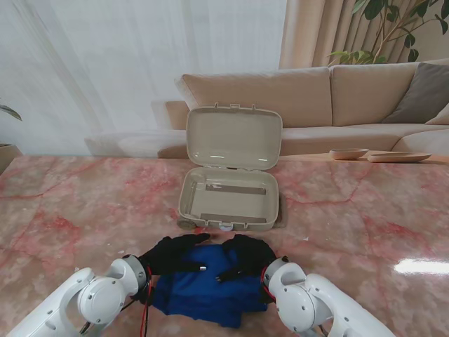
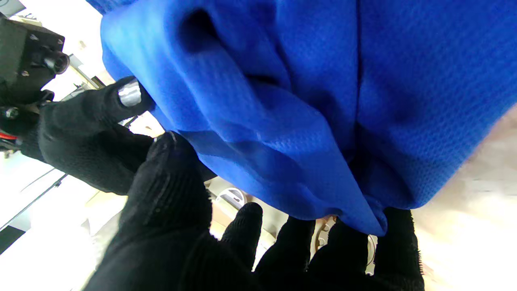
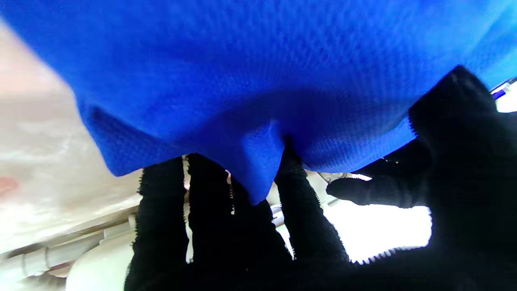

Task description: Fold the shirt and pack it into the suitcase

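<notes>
The blue shirt point(image 1: 200, 295) lies bunched in a rough bundle close to me on the pink marble table point(image 1: 365, 225). Both black-gloved hands rest palm-down on its far edge, fingertips nearly meeting: left hand point(image 1: 172, 253), right hand point(image 1: 247, 256). In the left wrist view, cloth point(image 2: 303, 101) lies against the open left hand point(image 2: 194, 242). The right wrist view shows a fold of shirt point(image 3: 242, 81) lying over the fingers of the right hand point(image 3: 242, 242), which is still closing. The open beige suitcase point(image 1: 231, 200) stands just beyond the hands, with nothing inside and its lid point(image 1: 233, 137) upright.
A beige sofa point(image 1: 316, 91) runs behind the table. Shallow wooden bowls point(image 1: 349, 153) sit at the far right edge. Bare marble stretches to both sides of the suitcase. A red cable point(image 1: 144, 309) hangs by my left wrist.
</notes>
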